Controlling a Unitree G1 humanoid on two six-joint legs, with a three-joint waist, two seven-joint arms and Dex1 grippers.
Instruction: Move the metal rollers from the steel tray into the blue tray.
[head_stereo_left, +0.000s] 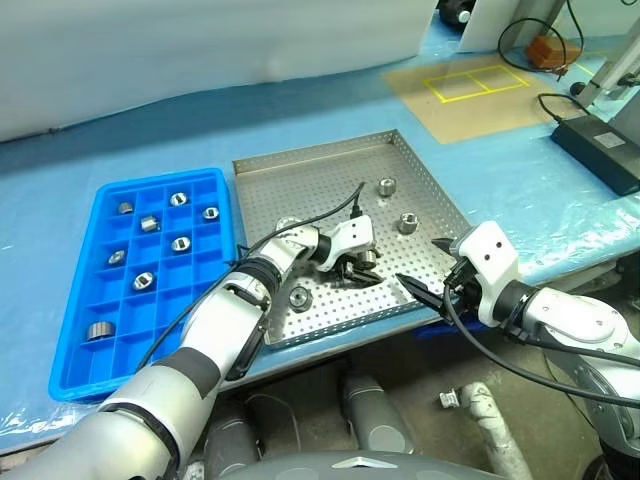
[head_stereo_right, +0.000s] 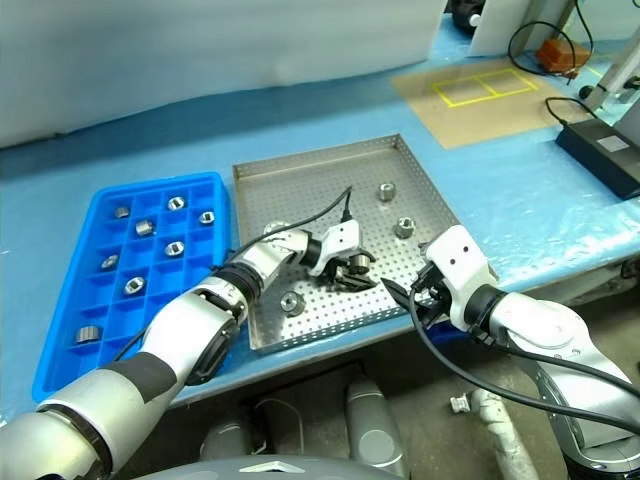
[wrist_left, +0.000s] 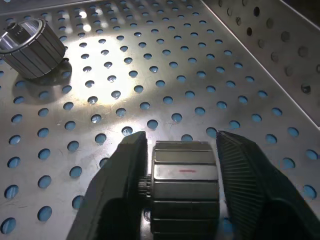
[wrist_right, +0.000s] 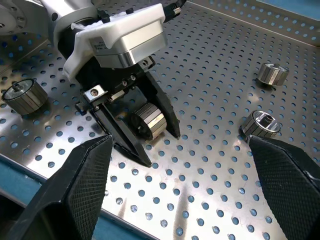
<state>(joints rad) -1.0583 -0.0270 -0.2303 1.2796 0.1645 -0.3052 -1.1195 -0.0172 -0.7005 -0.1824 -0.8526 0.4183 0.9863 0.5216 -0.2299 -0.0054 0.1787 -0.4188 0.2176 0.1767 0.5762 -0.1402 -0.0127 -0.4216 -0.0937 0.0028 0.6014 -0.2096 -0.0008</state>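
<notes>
The steel tray lies on the blue-covered table, with the blue tray beside it on the left. My left gripper is low over the steel tray's front part, closing on a metal roller that lies on its side on the perforated floor. Three more loose rollers rest in the steel tray: two toward the right and one near the front. Several rollers sit in the blue tray's compartments. My right gripper hangs open at the steel tray's front right corner, pointing at the left gripper.
A black box with cables sits at the table's right edge. A cardboard sheet with yellow tape squares lies behind the steel tray. The table's front edge runs just below both trays.
</notes>
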